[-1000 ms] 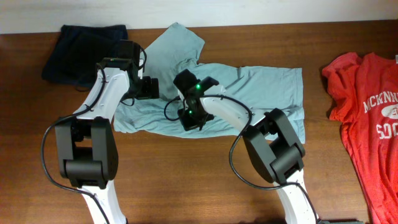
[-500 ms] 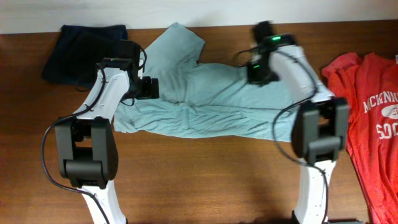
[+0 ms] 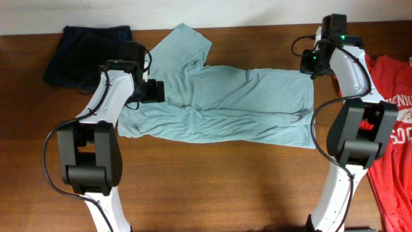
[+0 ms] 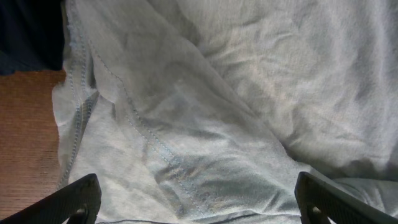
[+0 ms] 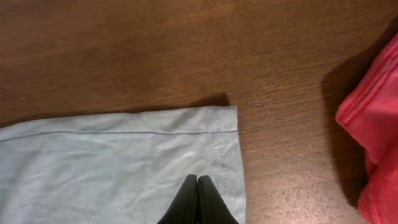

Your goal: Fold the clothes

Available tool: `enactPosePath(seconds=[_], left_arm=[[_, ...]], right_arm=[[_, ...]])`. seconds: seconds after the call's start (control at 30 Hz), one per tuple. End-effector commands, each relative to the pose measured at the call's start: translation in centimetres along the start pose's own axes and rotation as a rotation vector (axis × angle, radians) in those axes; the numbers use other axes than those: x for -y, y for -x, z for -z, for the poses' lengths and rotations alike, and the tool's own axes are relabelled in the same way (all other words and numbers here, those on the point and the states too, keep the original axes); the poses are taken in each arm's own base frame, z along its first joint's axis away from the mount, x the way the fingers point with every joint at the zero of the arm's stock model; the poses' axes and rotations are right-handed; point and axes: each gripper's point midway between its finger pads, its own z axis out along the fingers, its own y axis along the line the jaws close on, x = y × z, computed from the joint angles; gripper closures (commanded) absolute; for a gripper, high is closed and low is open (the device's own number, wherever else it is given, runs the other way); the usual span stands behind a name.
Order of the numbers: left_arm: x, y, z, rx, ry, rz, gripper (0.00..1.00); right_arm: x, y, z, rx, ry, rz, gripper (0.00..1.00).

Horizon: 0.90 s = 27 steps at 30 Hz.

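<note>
The pale grey-teal T-shirt (image 3: 225,103) lies spread across the table, one sleeve pointing toward the far edge. My left gripper (image 3: 156,91) hovers over the shirt's left part, open wide, with seamed fabric (image 4: 186,143) under its fingertips (image 4: 79,198). My right gripper (image 3: 311,67) is at the shirt's far right corner, shut, with its tips (image 5: 197,198) over the hemmed corner (image 5: 214,134) and no cloth visibly pinched. The red T-shirt (image 3: 389,129) with white lettering lies at the right edge, and its edge (image 5: 373,130) shows beside the right gripper.
A dark navy garment (image 3: 87,51) lies bunched at the far left, close to the left arm, and its edge (image 4: 28,31) shows in the left wrist view. Bare brown tabletop (image 3: 212,187) runs along the front and between the two shirts (image 5: 280,93).
My right arm has swung, still shut, from the middle of the teal shirt out to its far right corner. The left arm and its open gripper have not moved.
</note>
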Motion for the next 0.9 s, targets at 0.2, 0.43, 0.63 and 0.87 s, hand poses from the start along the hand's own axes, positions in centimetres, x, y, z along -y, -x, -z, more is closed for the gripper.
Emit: enactPosePath(seconds=[0.2,0.43,0.63,0.87], left_arm=[[-0.1,1.0,1.3,0.039,-0.011,0.002,0.01],[-0.1,1.0,1.3,0.039,-0.011,0.002,0.01],[-0.1,1.0,1.3,0.039,-0.011,0.002,0.01],[-0.1,1.0,1.3,0.039,-0.011,0.002,0.01]], right_arm=[[0.5,-2.3,-4.9,-0.095,-0.001,0.02,0.96],[2.3,-3.4,-5.9,-0.134,-0.09,0.022,0.96],[4.1,-3.9,-5.8,-0.156,-0.118,-0.001,0.96],[5.6,-4.1,-5.7,-0.163,-0.136,-0.025,0.96]])
